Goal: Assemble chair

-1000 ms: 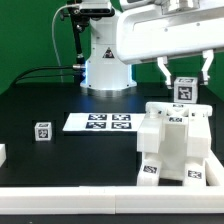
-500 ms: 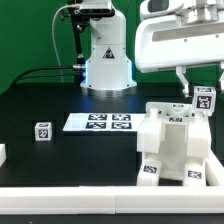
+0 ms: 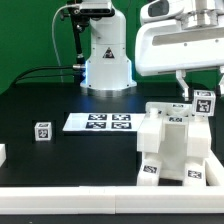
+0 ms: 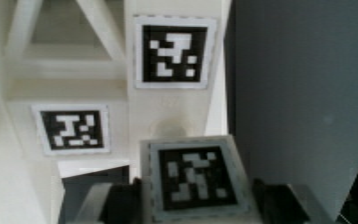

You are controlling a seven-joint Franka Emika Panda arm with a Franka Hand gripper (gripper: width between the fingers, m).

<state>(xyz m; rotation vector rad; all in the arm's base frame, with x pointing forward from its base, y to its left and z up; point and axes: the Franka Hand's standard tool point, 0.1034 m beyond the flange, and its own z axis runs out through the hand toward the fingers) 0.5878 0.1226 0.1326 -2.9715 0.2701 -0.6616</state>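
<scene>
The partly built chair stands at the exterior view's right, a chunky white block of slabs and bars with tags on it. My gripper hangs just above its far right corner, shut on a small white tagged chair part. In the wrist view that part sits between my dark fingers, its tag facing the camera. Beyond it are two tagged faces of the chair. I cannot tell whether the held part touches the chair.
The marker board lies flat mid-table. A lone small tagged cube stands to the exterior view's left of it. A white piece shows at the left edge. The robot base is at the back.
My arm has carried the held part toward the exterior view's right and slightly down, over the chair's far right corner. In the last half second it has barely moved.
</scene>
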